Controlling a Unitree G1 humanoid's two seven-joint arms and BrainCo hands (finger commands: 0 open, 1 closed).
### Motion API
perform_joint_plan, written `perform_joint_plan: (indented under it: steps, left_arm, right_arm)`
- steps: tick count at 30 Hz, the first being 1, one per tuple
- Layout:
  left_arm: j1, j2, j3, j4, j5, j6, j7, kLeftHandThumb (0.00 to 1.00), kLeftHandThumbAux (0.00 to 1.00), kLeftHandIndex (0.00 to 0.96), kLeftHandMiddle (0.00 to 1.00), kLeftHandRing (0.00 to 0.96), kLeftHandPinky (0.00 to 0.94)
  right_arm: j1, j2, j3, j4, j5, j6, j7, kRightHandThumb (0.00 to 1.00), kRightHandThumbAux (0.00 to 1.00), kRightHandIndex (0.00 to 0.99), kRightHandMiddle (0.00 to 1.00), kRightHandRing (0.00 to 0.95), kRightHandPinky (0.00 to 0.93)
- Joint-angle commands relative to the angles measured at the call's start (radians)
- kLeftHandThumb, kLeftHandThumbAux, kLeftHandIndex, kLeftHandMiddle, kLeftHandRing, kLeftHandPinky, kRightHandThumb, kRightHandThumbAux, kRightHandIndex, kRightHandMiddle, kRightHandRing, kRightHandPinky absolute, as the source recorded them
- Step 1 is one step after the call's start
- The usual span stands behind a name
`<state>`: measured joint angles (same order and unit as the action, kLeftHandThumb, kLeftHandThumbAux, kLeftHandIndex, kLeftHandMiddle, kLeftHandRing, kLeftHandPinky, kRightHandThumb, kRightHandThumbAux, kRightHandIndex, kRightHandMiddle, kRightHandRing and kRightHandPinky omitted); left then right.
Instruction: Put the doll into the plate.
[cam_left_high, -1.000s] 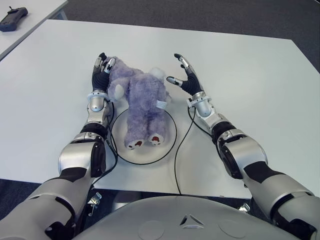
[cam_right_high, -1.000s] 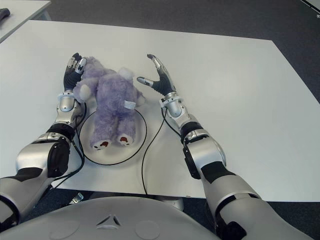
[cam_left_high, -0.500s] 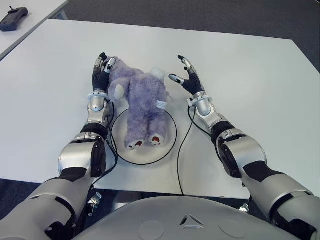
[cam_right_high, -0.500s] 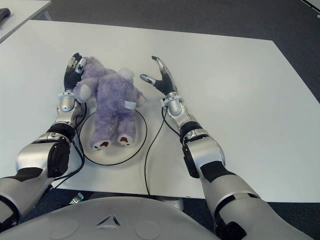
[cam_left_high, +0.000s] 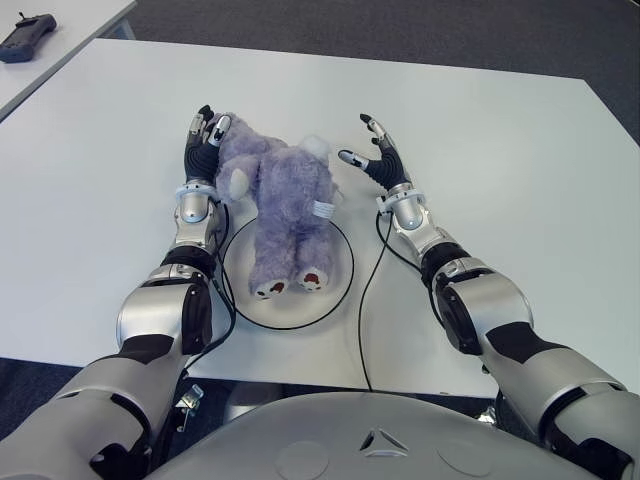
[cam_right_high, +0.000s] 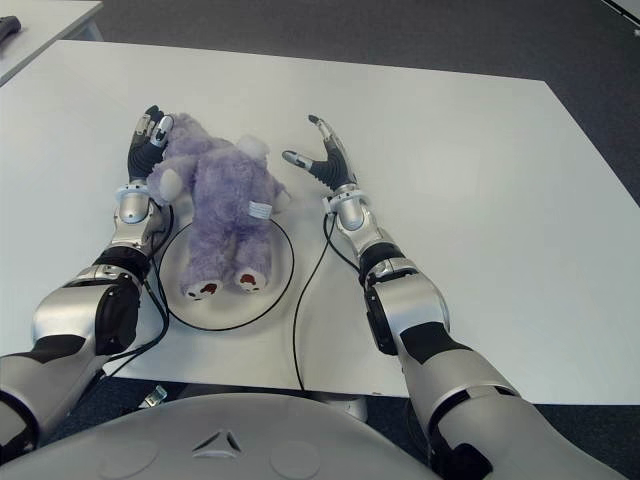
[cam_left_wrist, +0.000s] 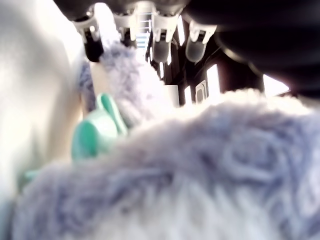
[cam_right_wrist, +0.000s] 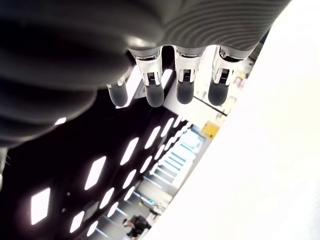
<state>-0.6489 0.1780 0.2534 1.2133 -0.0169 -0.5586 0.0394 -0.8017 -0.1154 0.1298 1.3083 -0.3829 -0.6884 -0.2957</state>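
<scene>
Left eye view, doll: fluffy purple plush doll (cam_left_high: 283, 205) lay stretched out, feet and lower body on flat round white plate with dark rim (cam_left_high: 342, 258), head and upper body past plate's far edge on white table (cam_left_high: 500, 150).
Left eye view, left hand: left hand (cam_left_high: 203, 146) against doll's head on its left side, fingers extended, not wrapped around it.
Left eye view, right hand: right hand (cam_left_high: 378, 160) just right of doll's head, apart from it, fingers spread, empty.
Left eye view, extras: black cables (cam_left_high: 358, 300) ran along both forearms; dark handheld device (cam_left_high: 24, 38) on neighbouring table, far left.
Right eye view: same layout, nothing new.
Left wrist view: purple fur filled frame, fingertips (cam_left_wrist: 161, 47) straight beyond it, not clamped; small green part (cam_left_wrist: 95, 131) showed on doll.
Right wrist view: fingertips (cam_right_wrist: 185, 89) extended, released, held nothing.
</scene>
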Motion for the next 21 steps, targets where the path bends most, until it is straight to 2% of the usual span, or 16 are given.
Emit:
perform_joint_plan:
  steps: [1,5,10,16,21]
  left_arm:
    - [0.219,-0.082,-0.007,0.138,0.014,0.125,0.004,0.000,0.393,0.045,0.047,0.008,0.000]
    - [0.219,-0.080,-0.006,0.138,0.013,0.127,0.001,0.000,0.405,0.052,0.050,0.009,0.000]
    - [0.219,-0.081,-0.002,0.138,0.009,0.125,-0.003,0.000,0.414,0.061,0.054,0.010,0.000]
    - [0.221,-0.081,-0.002,0.138,0.010,0.125,-0.003,0.000,0.414,0.055,0.047,0.002,0.000]
    - [0.223,-0.081,-0.003,0.137,0.011,0.118,-0.004,0.000,0.402,0.051,0.043,0.000,0.000]
  right_arm:
    - [0.022,0.027,-0.033,0.037,0.040,0.053,0.029,0.000,0.432,0.000,0.000,0.000,0.000]
    - [0.019,0.041,-0.085,0.043,0.092,0.113,0.098,0.000,0.485,0.000,0.000,0.000,0.000]
    - [0.015,0.067,-0.159,0.048,0.172,0.182,0.187,0.000,0.493,0.000,0.000,0.000,0.000]
    - [0.028,0.112,-0.282,0.052,0.300,0.265,0.328,0.000,0.552,0.000,0.000,0.000,0.000]
    - [0.032,0.119,-0.324,0.051,0.340,0.293,0.383,0.000,0.594,0.000,0.000,0.000,0.000]
